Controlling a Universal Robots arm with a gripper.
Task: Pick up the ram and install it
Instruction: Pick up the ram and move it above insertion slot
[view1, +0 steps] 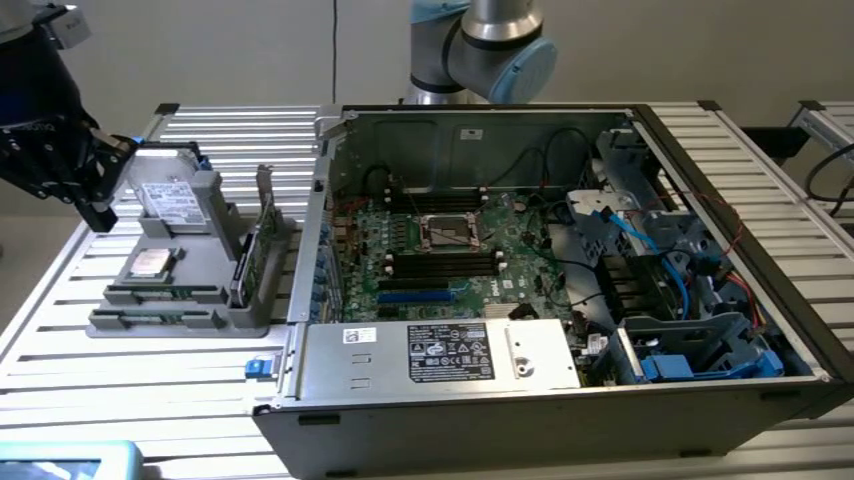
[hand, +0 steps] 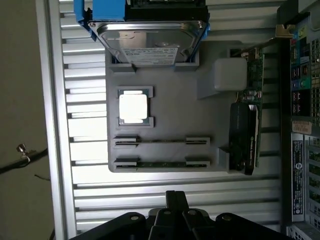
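Ram sticks (view1: 158, 294) — two of them, green and narrow — are seen standing on edge in the front slots of a grey holder (view1: 200, 328), which is set on the slatted table (view1: 134, 400) at the exterior view's left. Behind them in the holder a silver processor chip (view1: 147, 263), a hard drive (view1: 170, 200) and a green card (view1: 254, 250) are held. The tool (view1: 100, 215) is seen dark above the stick end of the holder, apart from the sticks. An open computer case (view1: 801, 330) is placed just beside the holder, its motherboard (view1: 454, 250) exposed; a white label (view1: 451, 352) is fixed to the metal box at its front, but its print cannot be made out.

From the wrist view, the two sticks (hand: 161, 141) are shown parallel, next to the processor chip (hand: 133, 106). The hard drive (hand: 150, 37) carries a white label whose writing cannot be read. The tool (hand: 174, 197) is seen with its fingers closed together above the stick end of the holder (hand: 165, 90).
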